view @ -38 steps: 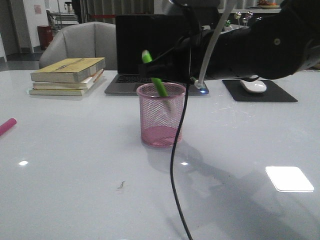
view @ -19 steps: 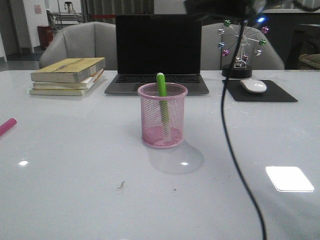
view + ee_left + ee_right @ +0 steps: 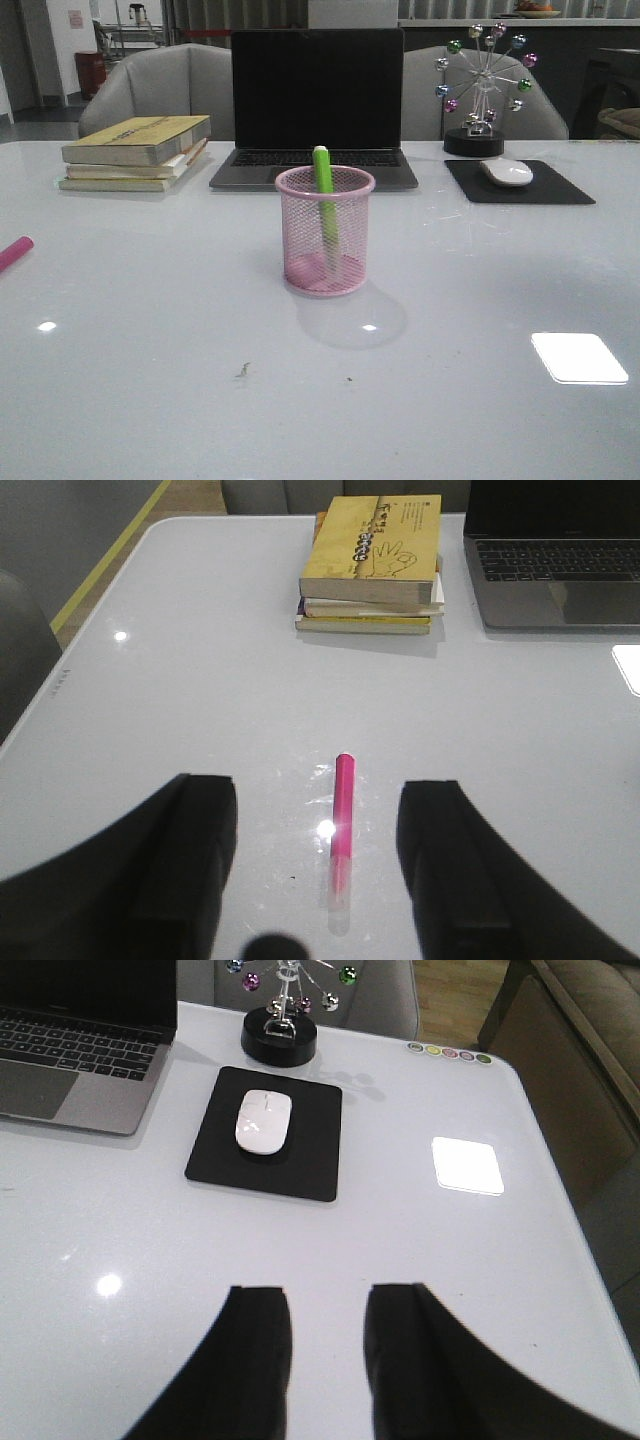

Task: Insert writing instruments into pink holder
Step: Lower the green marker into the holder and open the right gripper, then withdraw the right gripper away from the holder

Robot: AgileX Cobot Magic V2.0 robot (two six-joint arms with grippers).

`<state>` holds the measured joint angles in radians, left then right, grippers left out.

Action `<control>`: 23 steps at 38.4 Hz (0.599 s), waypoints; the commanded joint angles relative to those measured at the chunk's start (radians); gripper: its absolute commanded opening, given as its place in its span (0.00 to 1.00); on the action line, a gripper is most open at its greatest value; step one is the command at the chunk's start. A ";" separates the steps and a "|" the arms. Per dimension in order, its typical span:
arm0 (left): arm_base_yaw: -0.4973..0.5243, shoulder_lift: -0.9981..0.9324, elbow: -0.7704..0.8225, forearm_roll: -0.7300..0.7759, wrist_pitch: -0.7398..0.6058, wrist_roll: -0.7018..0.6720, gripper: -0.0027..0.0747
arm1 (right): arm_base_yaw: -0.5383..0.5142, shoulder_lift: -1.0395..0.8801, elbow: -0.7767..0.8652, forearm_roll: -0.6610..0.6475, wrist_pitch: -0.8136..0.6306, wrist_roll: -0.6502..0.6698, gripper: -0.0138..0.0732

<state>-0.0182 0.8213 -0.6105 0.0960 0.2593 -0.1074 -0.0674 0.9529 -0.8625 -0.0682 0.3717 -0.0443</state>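
Note:
The pink holder (image 3: 324, 232) stands mid-table in the front view, with the lime green marker (image 3: 323, 190) upright inside it, its top above the rim. At the table's left edge lies the magenta marker (image 3: 14, 251), also seen in the left wrist view as the magenta marker (image 3: 342, 820), flat on the white table. My left gripper (image 3: 318, 800) hovers open above it, one finger on either side, not touching. My right gripper (image 3: 328, 1305) is open and empty over bare table near the mouse pad. Neither arm shows in the front view.
A stack of books (image 3: 137, 152) lies at the back left, a laptop (image 3: 316, 110) behind the holder. A white mouse (image 3: 507, 171) rests on a black pad (image 3: 518, 182) at the back right, beside a ferris-wheel ornament (image 3: 482, 90).
The right arm, which was above the holder with the green marker a second ago, has let it drop in and withdrawn out of the front view. The marker now stands upright.

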 commanded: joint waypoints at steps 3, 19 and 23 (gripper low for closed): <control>-0.006 -0.004 -0.031 0.002 -0.084 -0.004 0.59 | -0.006 -0.121 0.082 -0.002 -0.069 -0.011 0.54; -0.006 -0.004 -0.031 0.002 -0.084 -0.004 0.59 | -0.002 -0.247 0.299 0.008 -0.069 -0.009 0.54; -0.006 -0.004 -0.031 0.002 -0.084 -0.004 0.59 | -0.002 -0.247 0.299 0.007 -0.074 -0.009 0.54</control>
<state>-0.0182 0.8213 -0.6105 0.0960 0.2593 -0.1074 -0.0674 0.7121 -0.5369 -0.0593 0.3850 -0.0470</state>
